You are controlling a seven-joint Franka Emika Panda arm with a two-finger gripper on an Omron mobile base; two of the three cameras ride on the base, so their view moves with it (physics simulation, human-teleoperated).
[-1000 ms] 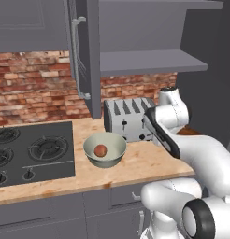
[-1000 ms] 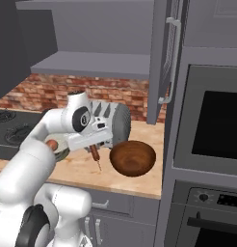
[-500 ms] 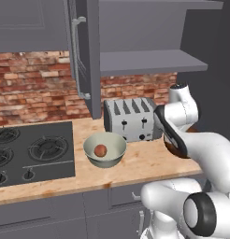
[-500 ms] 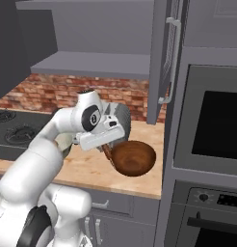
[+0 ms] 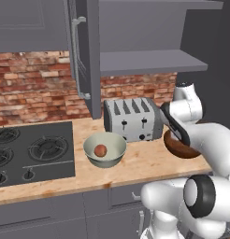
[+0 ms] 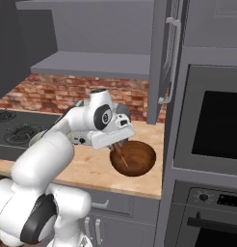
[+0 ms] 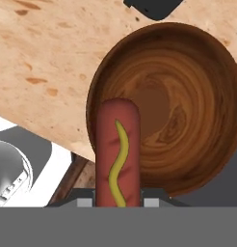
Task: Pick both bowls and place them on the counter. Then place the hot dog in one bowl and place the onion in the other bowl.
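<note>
Holding the hot dog [image 7: 117,154] in narrowed gripper [image 7: 118,200] jaws, tip over the near rim of the dark brown bowl [image 7: 188,101] on the counter [image 5: 135,165]; onion [image 5: 100,150] lying in the grey-green bowl [image 5: 104,149] before the toaster [image 5: 132,119], beside the stove [image 5: 30,151]

A rendered home kitchen. A tan wood counter [image 5: 135,168] runs over grey cabinets [image 5: 51,217], backed by red brick wall [image 5: 32,91]. A black stove [image 5: 32,151] lies in it, a silver toaster [image 5: 132,119] stands on it, a shelf [image 5: 145,60] hangs above, and a built-in oven [image 6: 209,144] stands at the end.
</note>
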